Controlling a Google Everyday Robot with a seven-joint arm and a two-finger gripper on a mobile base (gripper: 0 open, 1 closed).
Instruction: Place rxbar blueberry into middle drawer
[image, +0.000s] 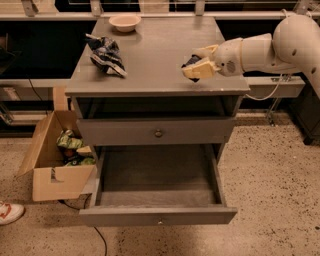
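The gripper (193, 65) hangs just over the right part of the grey worktop (160, 50), close to its near edge, and the white arm (260, 50) reaches in from the right. Its 2 jaws pinch a small dark thing, the rxbar blueberry (191, 61), which shows only partly between them. Below, the middle drawer (157, 216) is pulled far out toward the near side, and its long tray is open to view. Above it, the drawer with the round knob (158, 133) is closed. On the left part of the worktop lies a wrinkly snack bag (106, 54), and a bowl (124, 21) stands at the far edge. A cardboard box (55, 172) stands on the floor to the left.
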